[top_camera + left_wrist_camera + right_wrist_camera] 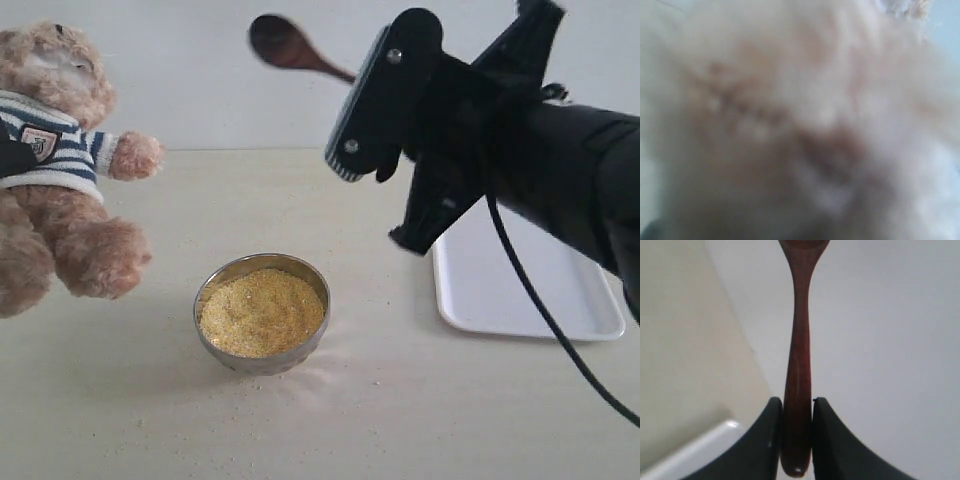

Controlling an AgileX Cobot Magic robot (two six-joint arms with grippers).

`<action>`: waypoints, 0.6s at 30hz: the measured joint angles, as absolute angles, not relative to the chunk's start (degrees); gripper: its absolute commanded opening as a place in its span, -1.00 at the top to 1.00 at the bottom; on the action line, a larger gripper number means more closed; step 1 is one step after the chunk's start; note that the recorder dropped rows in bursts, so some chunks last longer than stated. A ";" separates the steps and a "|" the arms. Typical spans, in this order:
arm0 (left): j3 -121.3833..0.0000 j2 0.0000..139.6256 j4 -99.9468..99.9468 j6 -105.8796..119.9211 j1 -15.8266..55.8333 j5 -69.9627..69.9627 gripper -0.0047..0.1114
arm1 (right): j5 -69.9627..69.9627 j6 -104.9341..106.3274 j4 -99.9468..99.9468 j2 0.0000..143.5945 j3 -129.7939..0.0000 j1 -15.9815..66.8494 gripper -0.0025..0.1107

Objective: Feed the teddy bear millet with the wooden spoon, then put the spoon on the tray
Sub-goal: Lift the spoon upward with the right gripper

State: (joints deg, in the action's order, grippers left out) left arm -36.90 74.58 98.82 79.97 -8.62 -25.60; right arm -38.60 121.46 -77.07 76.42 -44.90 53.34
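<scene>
Right tool pinching wooden spoon (bowl cropped), left tool seemingly buried in teddy bear, grip indiscernible.

I see teddy bear upright at left, striped shirt. Millet heaped yellow in metal bowl, centre. Wooden spoon aloft, handle clamped in my right pincer. White tray flat, right.

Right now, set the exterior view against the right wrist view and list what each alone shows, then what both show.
Only the exterior view: the teddy bear and the bowl of millet. Only the right wrist view: the jaws shut on the spoon near the end of its handle. Both: the raised spoon, its scoop pointing away from the jaws, and the white tray, though the wrist view catches only a corner of it.
</scene>
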 measured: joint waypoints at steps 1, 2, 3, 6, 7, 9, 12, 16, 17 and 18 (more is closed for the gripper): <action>-36.90 74.58 98.82 79.97 -8.62 -25.60 0.83 | -43.26 121.46 -75.87 77.08 -44.90 53.34 0.96; -36.90 74.58 98.82 79.97 -8.62 -25.73 0.83 | -48.86 121.46 -75.05 77.88 -44.90 53.22 0.96; -36.90 74.58 98.82 79.97 -8.62 -25.73 0.83 | -53.60 121.46 -74.81 78.55 -44.90 52.90 0.96; -36.90 74.58 98.82 79.97 -8.62 -25.73 0.83 | -60.05 121.46 -77.70 79.27 -44.90 50.15 0.96; -36.90 74.58 98.82 79.97 -8.62 -25.73 0.83 | -60.27 121.46 -79.10 79.36 -44.90 48.90 0.96; -36.90 74.58 98.82 79.97 -8.62 -25.82 0.83 | -58.46 121.46 -83.10 79.36 -44.90 45.04 0.96; -36.90 74.58 98.82 79.97 -8.62 -25.96 0.83 | -52.26 121.46 -88.51 79.40 -44.90 39.49 0.96; -36.90 74.58 98.82 79.97 -8.62 -26.06 0.83 | -41.73 121.46 -92.69 79.49 -44.90 34.37 0.96; -36.90 74.58 98.82 79.97 -8.62 -26.06 0.83 | -38.79 121.35 -93.07 79.49 -44.90 33.55 0.96; -36.90 74.58 98.82 79.97 -8.62 -26.06 0.83 | -36.10 120.82 -93.18 79.49 -44.90 32.89 0.96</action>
